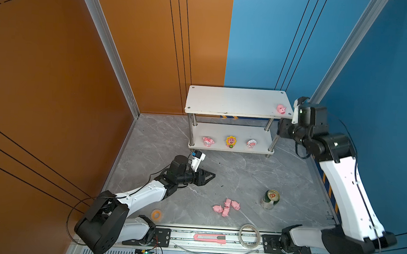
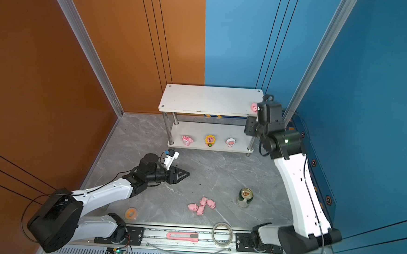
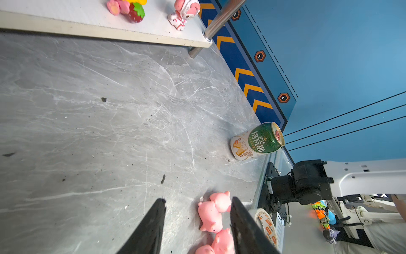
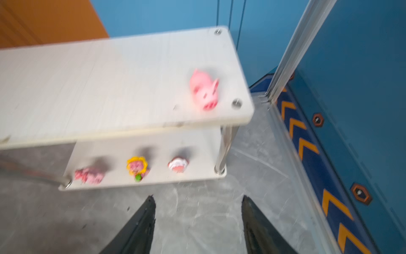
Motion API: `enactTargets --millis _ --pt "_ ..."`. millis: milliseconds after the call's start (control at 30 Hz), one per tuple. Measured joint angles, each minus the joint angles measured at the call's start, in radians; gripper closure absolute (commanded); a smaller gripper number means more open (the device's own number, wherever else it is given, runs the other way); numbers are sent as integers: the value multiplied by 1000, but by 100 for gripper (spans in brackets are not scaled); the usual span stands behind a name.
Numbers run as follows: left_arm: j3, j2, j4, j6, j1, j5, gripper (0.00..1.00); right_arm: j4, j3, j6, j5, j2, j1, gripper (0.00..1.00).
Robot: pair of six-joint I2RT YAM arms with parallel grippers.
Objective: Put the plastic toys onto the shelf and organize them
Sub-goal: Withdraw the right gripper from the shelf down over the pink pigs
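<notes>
Shelf matt; legs shiny metal; pigs smooth plastic.

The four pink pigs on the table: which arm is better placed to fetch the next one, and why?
Probably left. The left gripper is open, low and pointing towards the pigs; the right gripper is open too but up beside the shelf, farther away.

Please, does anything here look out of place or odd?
Yes. One pig sits alone at the right front corner of the shelf top, very near the edge, so it might fall. Four pigs lie in a tight heap on the table, not on the shelf.
</notes>
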Motion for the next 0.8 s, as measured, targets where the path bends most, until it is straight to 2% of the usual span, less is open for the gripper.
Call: enactTargets --millis 100,167,233,300,333,367,400,467,600,800 --pt "0 -32 -37 14 2 -28 54 44 -262 42 31 -167 171 86" --pt "-1 -43 -56 21 2 -45 55 60 -394 73 28 -223 250 92" --pt "-1 -43 -71 25 2 -61 55 68 -503 100 6 -232 340 92" --pt "-2 -39 -81 25 2 -74 56 71 -583 116 -16 -199 449 85" --pt "-2 -35 -81 24 2 -77 56 72 -609 121 -24 -179 490 73" --pt "-2 -29 -80 24 2 -80 56 75 -637 130 -39 -153 542 54" --pt "-2 -23 -80 24 2 -82 56 80 -661 132 -54 -131 578 43" --pt "-5 -14 -79 23 2 -88 56 97 -710 140 -88 -90 629 35" --pt "-20 -9 -76 14 2 -95 56 170 -846 175 -174 -8 649 31" --pt "-23 -7 -71 12 2 -96 55 308 -1000 225 -292 29 589 31"
